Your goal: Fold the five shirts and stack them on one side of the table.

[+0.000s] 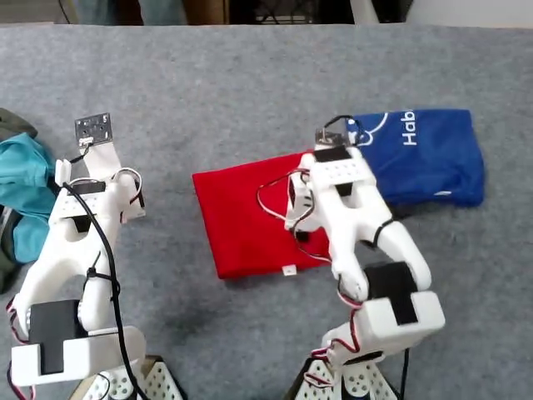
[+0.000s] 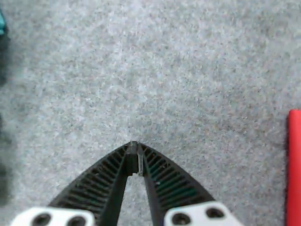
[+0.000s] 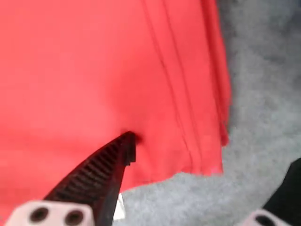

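Red shirt [image 1: 241, 217]: folded to a rectangle, lying flat at mid-table just beside the blue shirt [image 1: 425, 158]. The arm hides whether they touch. A small white tag [image 1: 289, 269] sits at its near edge, too small to read.
Right hand [image 3: 209, 157]: spread wide and empty over the red shirt's folded edge, one fingertip [image 3: 127, 141] at the cloth. Probably set there to pinch that edge and carry the shirt to the stack.
Blue shirt: folded, toward the table's right edge, likely the base of the stack. It bears white lettering and a line drawing, partly covered by the arm.
Left hand [image 2: 134, 147]: closed on nothing, over bare grey table [image 2: 150, 70].
Teal shirt [image 1: 21, 179]: crumpled with darker cloth at the left edge, not yet folded.
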